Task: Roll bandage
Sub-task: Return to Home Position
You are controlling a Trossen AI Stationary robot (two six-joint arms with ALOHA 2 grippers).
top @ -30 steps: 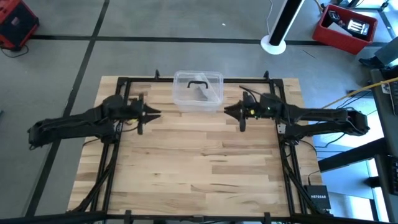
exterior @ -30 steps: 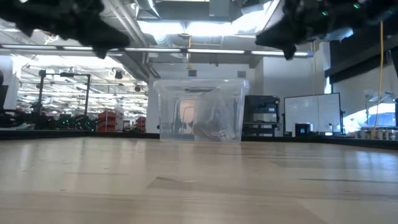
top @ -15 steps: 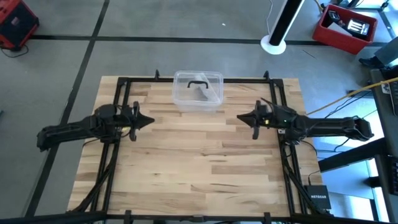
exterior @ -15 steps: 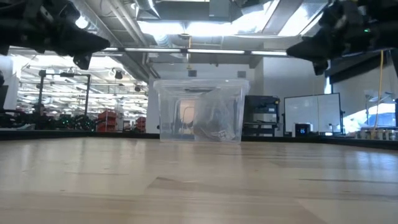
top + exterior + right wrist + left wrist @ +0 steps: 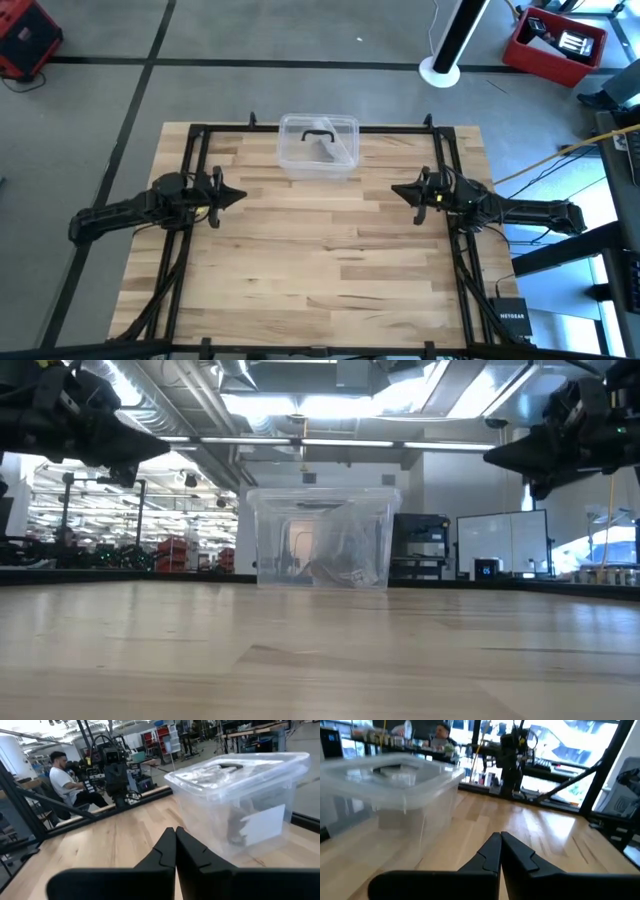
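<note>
No brown bandage strip shows loose on the table. A clear plastic box [image 5: 318, 146] with a dark handle stands at the middle of the table's far edge, with crinkled clear plastic inside [image 5: 345, 550]. My left gripper [image 5: 240, 194] is shut and empty, raised over the table's left part, pointing right. My right gripper [image 5: 395, 190] is shut and empty, raised over the right part, pointing left. Each wrist view shows its own closed fingertips, the left [image 5: 500, 836] and the right [image 5: 175, 830], with the box beyond.
A dark metal frame [image 5: 200, 130] runs along the table's far edge and down both sides. Bare wooden tabletop [image 5: 320, 250] lies between and in front of the arms. A seated person [image 5: 62, 780] shows in the room beyond the table.
Both arms have drawn back from the box, the left gripper toward the table's left edge and the right toward its right edge, both a little toward the near edge and lower. The box has not moved.
</note>
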